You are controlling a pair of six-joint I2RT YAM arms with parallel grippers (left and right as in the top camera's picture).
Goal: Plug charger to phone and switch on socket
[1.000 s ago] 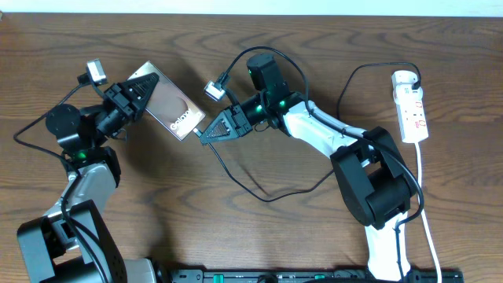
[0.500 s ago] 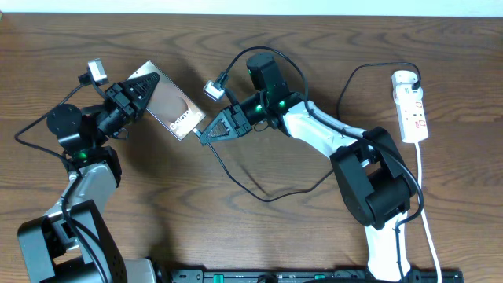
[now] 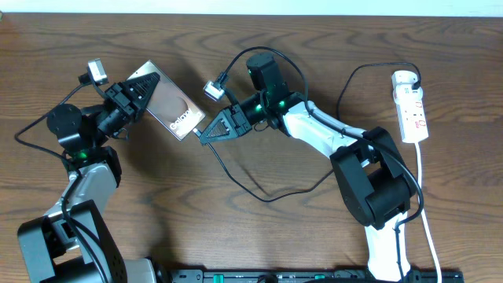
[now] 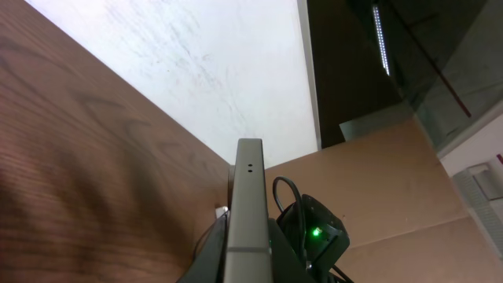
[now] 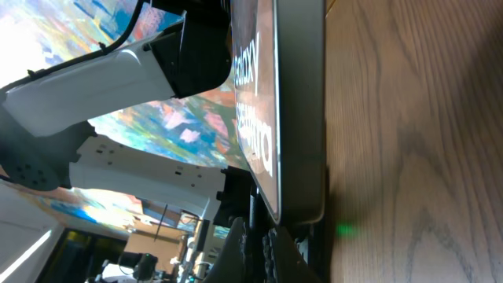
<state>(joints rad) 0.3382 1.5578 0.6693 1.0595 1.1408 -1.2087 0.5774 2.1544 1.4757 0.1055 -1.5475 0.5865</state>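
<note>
The phone is held up above the table at upper left, glossy face up, with white text near its right end. My left gripper is shut on its left end; in the left wrist view the phone's edge stands between the fingers. My right gripper is shut on the charger connector, whose tip sits at the phone's lower right end. In the right wrist view the phone fills the top and the fingers pinch the connector just below it. The thin black charger cable loops across the table to the white socket at far right.
The socket's white cord runs down the right side past the right arm's base. The left arm's base stands at lower left. A black rail lies along the front edge.
</note>
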